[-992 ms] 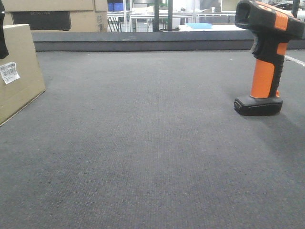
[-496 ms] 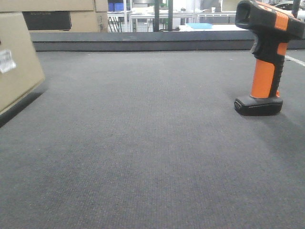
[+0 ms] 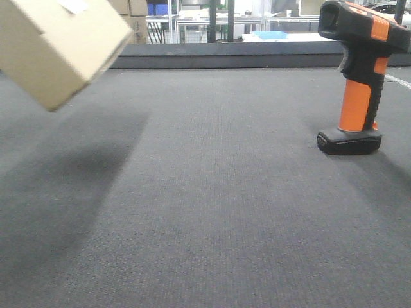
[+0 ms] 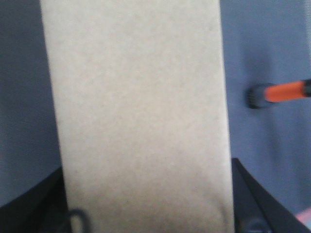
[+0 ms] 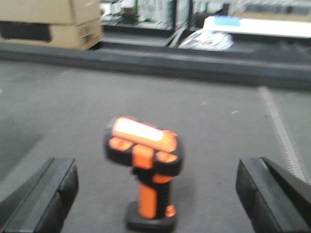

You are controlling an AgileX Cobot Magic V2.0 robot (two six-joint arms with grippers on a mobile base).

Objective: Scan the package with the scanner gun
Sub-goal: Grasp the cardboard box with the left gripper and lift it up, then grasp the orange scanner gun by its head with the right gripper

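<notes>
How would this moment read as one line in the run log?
left gripper: shut on package, tilted, off the mat | right gripper: open, facing scanner gun, apart | scanner gun: upright on mat

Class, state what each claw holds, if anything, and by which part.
The left claw grips the plain tan cardboard box by two opposite side faces, in mid-air. The right claw is open and holds nothing.
</notes>
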